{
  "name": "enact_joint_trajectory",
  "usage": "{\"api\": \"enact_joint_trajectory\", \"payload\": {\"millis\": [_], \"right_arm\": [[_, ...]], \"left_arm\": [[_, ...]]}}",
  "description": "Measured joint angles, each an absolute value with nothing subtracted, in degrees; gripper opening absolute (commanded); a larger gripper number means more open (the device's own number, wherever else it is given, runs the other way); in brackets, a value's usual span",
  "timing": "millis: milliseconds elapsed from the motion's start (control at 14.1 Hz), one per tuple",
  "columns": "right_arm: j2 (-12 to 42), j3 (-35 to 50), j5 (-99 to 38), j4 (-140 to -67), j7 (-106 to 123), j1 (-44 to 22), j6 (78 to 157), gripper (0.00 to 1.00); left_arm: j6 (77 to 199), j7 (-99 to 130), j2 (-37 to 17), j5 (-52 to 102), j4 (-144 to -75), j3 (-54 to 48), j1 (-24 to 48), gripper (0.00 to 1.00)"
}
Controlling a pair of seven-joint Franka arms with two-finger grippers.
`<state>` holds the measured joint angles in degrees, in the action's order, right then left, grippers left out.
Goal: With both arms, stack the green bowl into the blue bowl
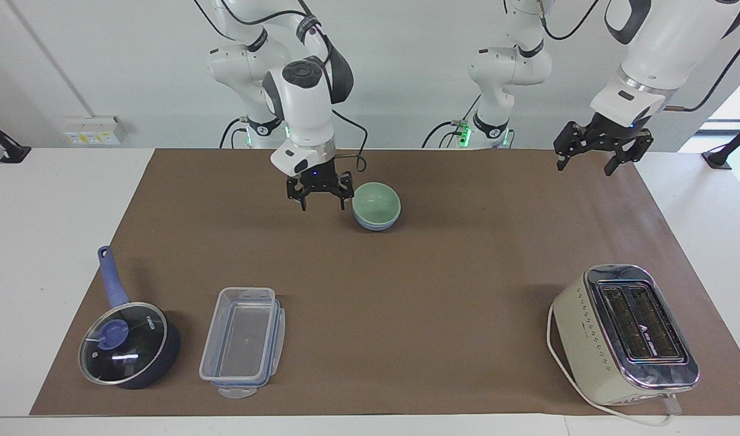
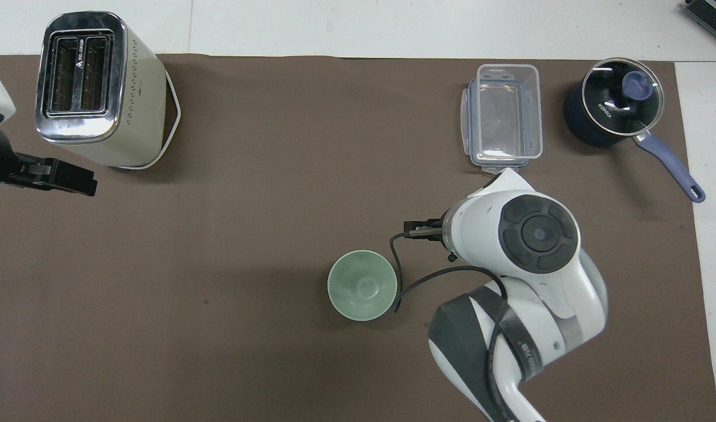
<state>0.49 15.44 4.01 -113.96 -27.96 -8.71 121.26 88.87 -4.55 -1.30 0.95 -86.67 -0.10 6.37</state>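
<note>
Mint-green matte bowl [image 1: 376, 204] sits nested in the periwinkle-blue bowl [image 1: 376, 224] at upper centre. I see my right gripper [image 1: 320, 197] spread empty beside it; its trailing cable could snag the rim. Left gripper [image 1: 593, 154] waits spread, upper right.

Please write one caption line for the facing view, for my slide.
Green bowl nested in blue bowl; right end effector open beside them, left end effector open.

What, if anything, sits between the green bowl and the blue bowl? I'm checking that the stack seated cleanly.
Nothing visible: the green bowl sits nested in the blue bowl. The right gripper hangs open beside them, touching neither; the left gripper waits open.
</note>
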Motion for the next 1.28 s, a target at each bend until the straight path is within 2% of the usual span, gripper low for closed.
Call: {"api": "enact_joint_trajectory", "payload": {"millis": [213, 711, 996, 1280], "right_arm": [[-0.37, 15.39, 4.16, -108.44, -27.88, -6.41, 115.82, 1.0], [-1.73, 14.7, 4.16, -99.91, -27.88, -5.54, 106.37, 1.0], [-1.99, 10.99, 4.16, -93.65, -27.43, -5.25, 98.47, 1.0], [-3.62, 5.0, 4.16, -91.54, -19.85, -4.99, 94.42, 1.0]], "left_arm": [[88.76, -4.56, -1.3, 0.95, -86.73, -0.1, 6.37, 1.0], [88.66, -4.56, -1.3, 0.95, -86.75, -0.17, 6.37, 1.0], [88.63, -4.56, -1.29, 0.95, -86.75, -0.02, 6.24, 1.0], [88.63, -4.56, -1.29, 0.95, -86.75, 0.02, 6.21, 1.0]]}}
